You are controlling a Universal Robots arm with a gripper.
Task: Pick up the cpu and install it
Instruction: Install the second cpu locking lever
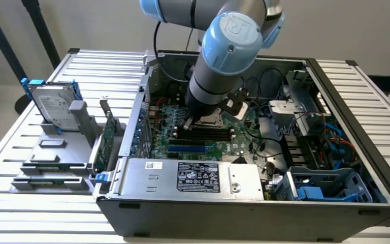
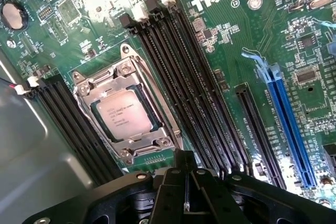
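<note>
The cpu [image 2: 124, 115], a small square chip with a dull silver top, lies flat inside the metal socket frame [image 2: 126, 72] on the green motherboard [image 2: 231, 30]. My gripper [image 2: 185, 167] hovers just beside the socket, over the black memory slots [image 2: 178, 77], with its fingers pressed together and nothing between them. In the exterior view the arm reaches down into the open computer case, and the gripper [image 1: 196, 122] is low over the socket [image 1: 212, 121], which the arm partly hides.
A blue expansion slot [image 2: 291, 129] runs beside the memory slots. The case's walls [image 1: 344, 91] and cables [image 1: 317, 127] surround the board, with the power supply [image 1: 181, 175] at the front. Outside, a rack holds a hard drive [image 1: 53, 104] and a green card [image 1: 105, 142].
</note>
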